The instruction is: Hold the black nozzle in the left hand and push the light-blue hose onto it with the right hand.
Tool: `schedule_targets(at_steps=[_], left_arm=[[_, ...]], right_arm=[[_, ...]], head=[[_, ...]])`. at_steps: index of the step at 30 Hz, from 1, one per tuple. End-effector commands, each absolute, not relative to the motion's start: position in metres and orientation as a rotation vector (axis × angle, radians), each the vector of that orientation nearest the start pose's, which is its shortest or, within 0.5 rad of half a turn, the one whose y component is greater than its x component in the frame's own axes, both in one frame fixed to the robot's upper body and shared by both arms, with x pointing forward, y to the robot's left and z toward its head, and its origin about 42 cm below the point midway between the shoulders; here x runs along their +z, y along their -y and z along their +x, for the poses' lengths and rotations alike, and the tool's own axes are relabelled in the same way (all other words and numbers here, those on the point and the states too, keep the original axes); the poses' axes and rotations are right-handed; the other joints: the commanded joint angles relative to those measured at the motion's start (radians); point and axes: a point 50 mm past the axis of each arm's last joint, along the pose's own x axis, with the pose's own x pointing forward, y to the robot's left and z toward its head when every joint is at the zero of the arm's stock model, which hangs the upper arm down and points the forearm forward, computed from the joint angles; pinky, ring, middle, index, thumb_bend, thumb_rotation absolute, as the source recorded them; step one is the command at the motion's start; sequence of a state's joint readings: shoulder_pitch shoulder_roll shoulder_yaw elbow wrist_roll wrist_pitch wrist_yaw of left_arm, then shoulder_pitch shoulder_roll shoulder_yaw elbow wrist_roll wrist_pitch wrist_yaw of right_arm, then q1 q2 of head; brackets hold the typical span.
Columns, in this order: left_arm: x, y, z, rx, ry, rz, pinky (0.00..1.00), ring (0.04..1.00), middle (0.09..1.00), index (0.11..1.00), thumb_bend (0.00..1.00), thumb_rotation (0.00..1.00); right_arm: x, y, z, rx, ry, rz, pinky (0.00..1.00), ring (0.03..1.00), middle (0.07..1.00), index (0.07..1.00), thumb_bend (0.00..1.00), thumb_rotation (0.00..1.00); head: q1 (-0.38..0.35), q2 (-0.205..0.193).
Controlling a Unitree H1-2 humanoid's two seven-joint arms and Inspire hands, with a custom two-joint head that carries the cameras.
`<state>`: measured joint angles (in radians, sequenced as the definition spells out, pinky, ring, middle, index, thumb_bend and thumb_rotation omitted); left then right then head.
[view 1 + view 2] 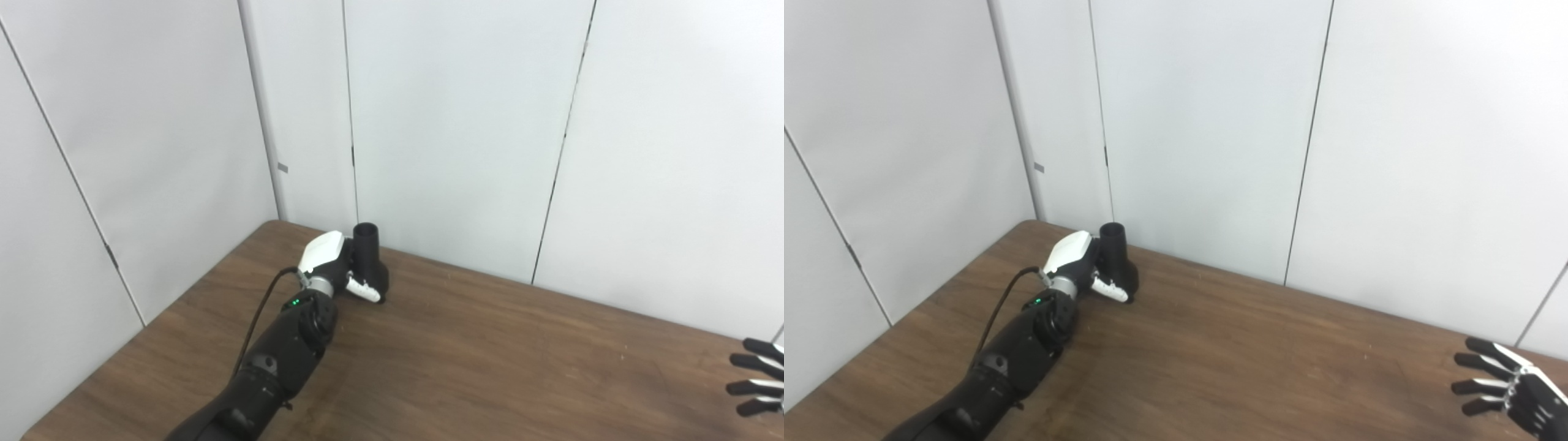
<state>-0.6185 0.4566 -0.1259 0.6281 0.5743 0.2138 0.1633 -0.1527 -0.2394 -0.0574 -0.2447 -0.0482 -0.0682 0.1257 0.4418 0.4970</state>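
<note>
The left hand (1077,264) wraps its fingers around the black nozzle (1118,260) — the right hand (1510,389) is empty, fingers spread over the surface (1249,361).

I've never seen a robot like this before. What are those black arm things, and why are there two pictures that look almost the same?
They are a robot's two arms, seen by two cameras on its head, side by side like eyes, so both pictures show one scene. The left hand has its fingers wrapped around a black nozzle, standing on the brown table near the white wall. The right hand waits at the far right, open and holding nothing. No light-blue hose shows in either picture.
</note>
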Motion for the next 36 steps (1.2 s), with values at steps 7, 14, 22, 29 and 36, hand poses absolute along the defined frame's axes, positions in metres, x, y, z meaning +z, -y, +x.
schedule_targets(at_steps=[7,14,22,29,36], left_arm=[[0.167,-0.349,0.466,0.201,-0.086,1.079,0.37,0.450,0.492,0.482,0.53,0.00],[0.164,-0.348,0.462,0.130,-0.105,1.104,0.49,0.518,0.499,0.478,0.53,0.00],[0.165,-0.319,0.450,-0.051,-0.059,1.108,0.32,0.353,0.465,0.486,0.53,0.00],[0.176,-0.262,0.428,-0.295,0.049,1.053,0.49,0.503,0.459,0.490,0.53,0.00],[0.170,-0.200,0.403,-0.463,0.171,1.012,0.48,0.449,0.459,0.492,0.53,0.00]], right_arm=[[0.241,0.273,0.315,0.118,0.525,-0.329,0.49,0.587,0.711,0.778,0.65,0.08],[0.243,0.272,0.315,0.112,0.527,-0.326,0.49,0.579,0.699,0.780,0.60,0.11],[0.243,0.264,0.315,0.111,0.534,-0.312,0.48,0.567,0.687,0.779,0.59,0.11],[0.244,0.255,0.313,0.107,0.553,-0.307,0.47,0.559,0.682,0.782,0.60,0.06],[0.248,0.247,0.308,0.079,0.550,-0.339,0.47,0.556,0.671,0.773,0.60,0.00]], head=[[-0.001,0.010],[-0.009,0.017],[-0.107,0.035],[-0.189,0.043],[-0.251,0.061]])
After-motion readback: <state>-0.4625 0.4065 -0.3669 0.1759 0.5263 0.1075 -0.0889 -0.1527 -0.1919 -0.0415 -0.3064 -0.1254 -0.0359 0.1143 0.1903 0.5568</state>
